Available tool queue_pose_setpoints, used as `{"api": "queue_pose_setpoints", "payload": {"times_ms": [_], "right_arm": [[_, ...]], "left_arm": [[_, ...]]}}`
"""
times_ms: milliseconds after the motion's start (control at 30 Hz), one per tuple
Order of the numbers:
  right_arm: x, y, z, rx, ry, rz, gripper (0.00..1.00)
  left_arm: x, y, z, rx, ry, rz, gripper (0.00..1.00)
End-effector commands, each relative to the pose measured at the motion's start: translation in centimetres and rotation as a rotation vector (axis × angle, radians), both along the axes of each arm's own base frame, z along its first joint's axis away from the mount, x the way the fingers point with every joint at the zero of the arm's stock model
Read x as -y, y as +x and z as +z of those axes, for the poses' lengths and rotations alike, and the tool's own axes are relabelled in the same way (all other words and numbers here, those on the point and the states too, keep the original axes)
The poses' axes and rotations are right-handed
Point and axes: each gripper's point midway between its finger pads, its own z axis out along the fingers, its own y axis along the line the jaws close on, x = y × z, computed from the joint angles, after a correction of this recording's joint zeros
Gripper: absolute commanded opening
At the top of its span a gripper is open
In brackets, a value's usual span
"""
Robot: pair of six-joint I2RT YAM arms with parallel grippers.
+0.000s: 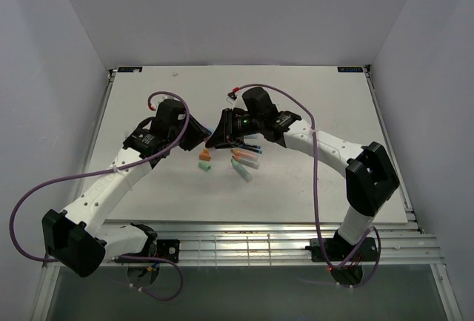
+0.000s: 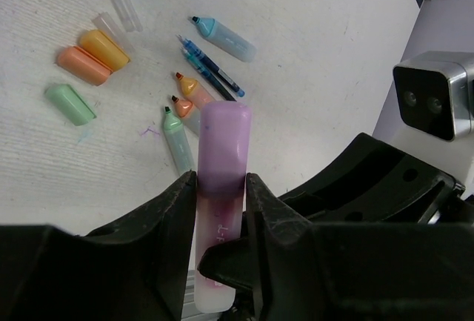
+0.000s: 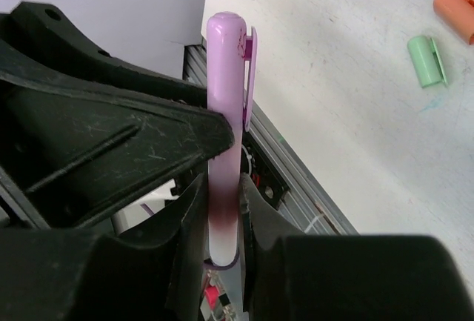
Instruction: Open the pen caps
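Both clamped on purple pen [image 3: 224, 165]: left pincer [image 2: 221, 191] at cap [image 2: 224, 139] base, right pincer [image 3: 222, 217] further down. Pull along pen's axis.

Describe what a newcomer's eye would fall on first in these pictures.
The pink highlighter stands out first. It is clamped above the middle of the table between the left end effector and the right end effector, which meet close together. Next come the loose orange and green caps and the uncapped pens, scattered on the white table beneath.
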Motion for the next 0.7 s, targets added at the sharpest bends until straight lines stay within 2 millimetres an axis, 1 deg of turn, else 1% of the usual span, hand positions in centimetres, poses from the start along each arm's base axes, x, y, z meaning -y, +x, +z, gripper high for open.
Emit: {"api": "queue_pose_setpoints", "payload": {"times_ms": [0, 133, 233, 367, 533, 600, 667], "right_arm": [[0.9, -1.9, 1.0, 0.042, 0.016, 0.053, 0.08], [1.9, -3.5, 0.6, 0.038, 0.03, 0.081, 0.08], [2.2, -3.9, 0.7, 0.043, 0.039, 0.09, 0.08], [2.3, -4.1, 0.9, 0.043, 0.046, 0.096, 0.08], [2.1, -4.1, 1.3, 0.056, 0.061, 0.107, 0.08], [2.1, -3.8, 1.5, 0.064, 0.063, 0.101, 0.08], [2.1, -3.7, 1.4, 0.069, 0.053, 0.096, 0.08]], "left_arm": [[0.2, -0.1, 2.3, 0.07, -0.041, -0.002, 0.44], [0.4, 0.2, 2.1, 0.063, -0.038, -0.009, 0.45], [0.7, 0.3, 1.8, 0.053, -0.032, -0.019, 0.45], [0.8, 0.3, 1.5, 0.051, -0.035, -0.026, 0.43], [1.1, 0.1, 1.3, 0.05, -0.044, -0.047, 0.42], [1.2, 0.1, 1.1, 0.045, -0.042, -0.052, 0.44], [1.1, -0.1, 0.9, 0.043, -0.036, -0.057, 0.45]]}}
